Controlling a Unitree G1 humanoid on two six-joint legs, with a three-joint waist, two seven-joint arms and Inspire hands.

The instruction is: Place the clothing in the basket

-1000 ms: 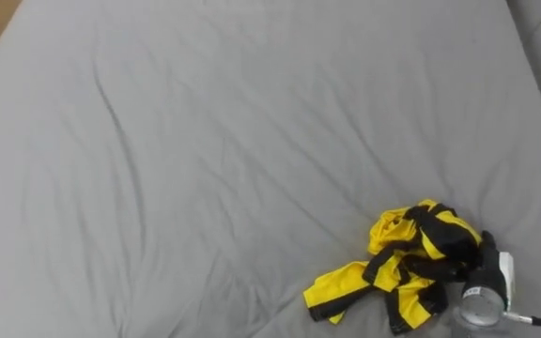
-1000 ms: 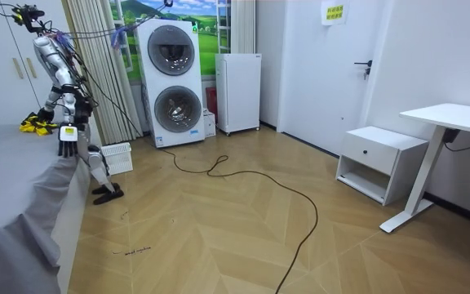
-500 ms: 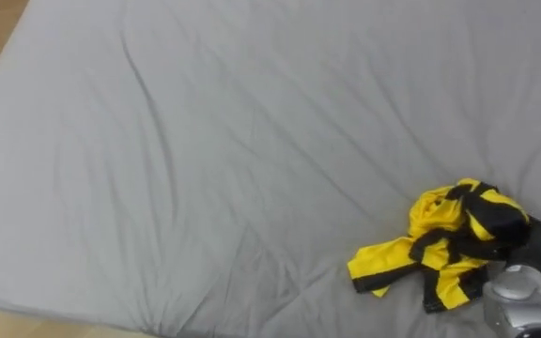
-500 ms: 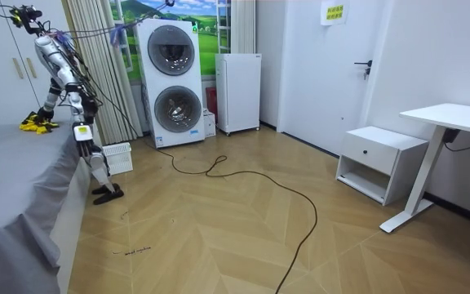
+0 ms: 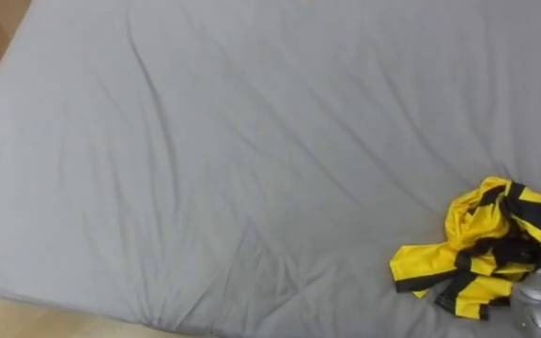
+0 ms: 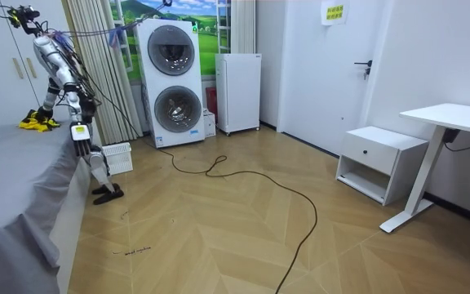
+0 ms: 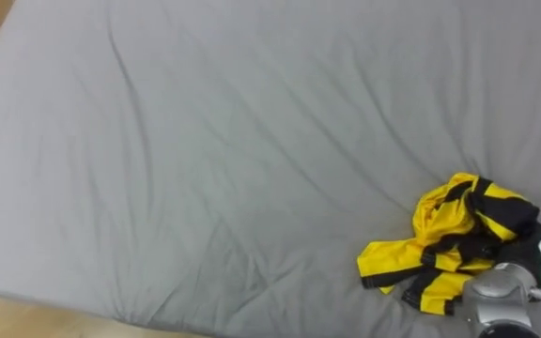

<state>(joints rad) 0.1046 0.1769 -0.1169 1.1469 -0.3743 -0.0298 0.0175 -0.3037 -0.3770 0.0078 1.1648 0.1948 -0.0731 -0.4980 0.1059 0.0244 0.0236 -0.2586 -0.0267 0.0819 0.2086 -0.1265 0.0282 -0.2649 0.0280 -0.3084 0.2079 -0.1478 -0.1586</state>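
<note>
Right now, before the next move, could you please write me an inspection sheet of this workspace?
surface: grey bed sheet, wrinkled; the robot stands at its edge.
job's things: one yellow and black garment, crumpled on the sheet at the robot's right; white basket on the floor beside the robot's legs, contents cannot be told.
clutter: nothing seen.
hands: right hand rests at the garment, grasp cannot be judged; left hand hangs beside the bed's edge.
cables: one across the floor, another hanging under the desk.
surroundings: stacked washing machines, white nightstand, desk, wooden floor.
</note>
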